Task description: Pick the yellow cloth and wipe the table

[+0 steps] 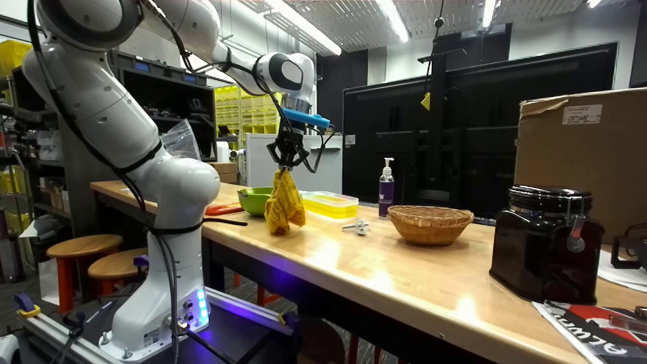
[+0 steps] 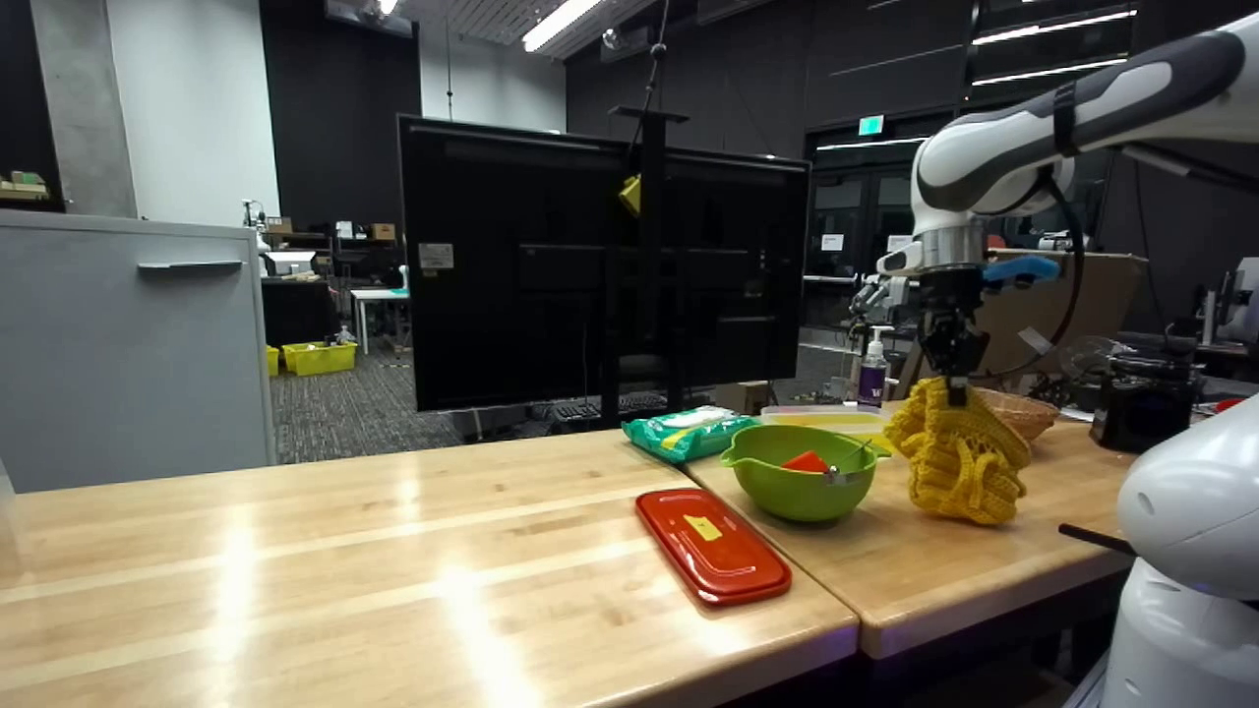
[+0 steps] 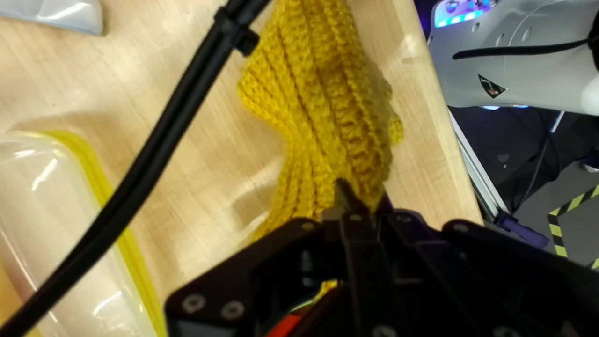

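In an exterior view: two stools (image 1: 84, 246) far left, then arm (image 1: 184, 187), extended over bench (image 1: 354, 258). Red lid (image 1: 225, 209) on bench, bowl (image 1: 254, 201) just beside it. Next, hand (image 1: 286, 168) points down, pinching cloth (image 1: 284, 202) by its upper part; cloth hangs in loose folds over bench, near bowl. Can't tell if its lower end touches bench. Tub (image 1: 331, 208) sits right of cloth, farther back. Then small grey tool (image 1: 361, 227) lying on bench, pump bottle (image 1: 386, 194) upright behind it, basket (image 1: 429, 231) next. Black jar (image 1: 548, 247) near right end; box (image 1: 581, 146) behind it; printed sheet (image 1: 581, 328) flat just in front, cut off at view edge.
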`<state>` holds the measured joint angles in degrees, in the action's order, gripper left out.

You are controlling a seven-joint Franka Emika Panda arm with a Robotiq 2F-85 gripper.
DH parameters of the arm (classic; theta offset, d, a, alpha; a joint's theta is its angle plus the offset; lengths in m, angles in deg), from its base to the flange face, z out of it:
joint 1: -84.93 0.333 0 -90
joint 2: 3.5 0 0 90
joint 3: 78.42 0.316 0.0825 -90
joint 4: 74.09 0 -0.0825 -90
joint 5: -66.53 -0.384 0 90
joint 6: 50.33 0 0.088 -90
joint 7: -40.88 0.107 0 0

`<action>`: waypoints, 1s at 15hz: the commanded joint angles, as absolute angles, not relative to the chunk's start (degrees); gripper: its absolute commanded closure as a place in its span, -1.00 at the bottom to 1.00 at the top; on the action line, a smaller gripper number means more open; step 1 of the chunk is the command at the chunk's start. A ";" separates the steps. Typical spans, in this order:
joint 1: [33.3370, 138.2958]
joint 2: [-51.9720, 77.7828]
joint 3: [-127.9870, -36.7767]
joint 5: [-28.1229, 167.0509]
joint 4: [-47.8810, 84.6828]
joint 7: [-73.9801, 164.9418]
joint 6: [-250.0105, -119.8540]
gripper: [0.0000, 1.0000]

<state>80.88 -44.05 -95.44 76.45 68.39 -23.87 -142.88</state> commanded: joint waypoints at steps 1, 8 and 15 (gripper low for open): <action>79.53 -48.61 -97.81 76.74 73.50 -24.94 -146.41 0.97; 76.99 -54.14 -100.15 79.56 82.86 -27.66 -157.80 0.97; 77.88 -51.66 -100.16 79.22 85.31 -28.93 -168.92 0.97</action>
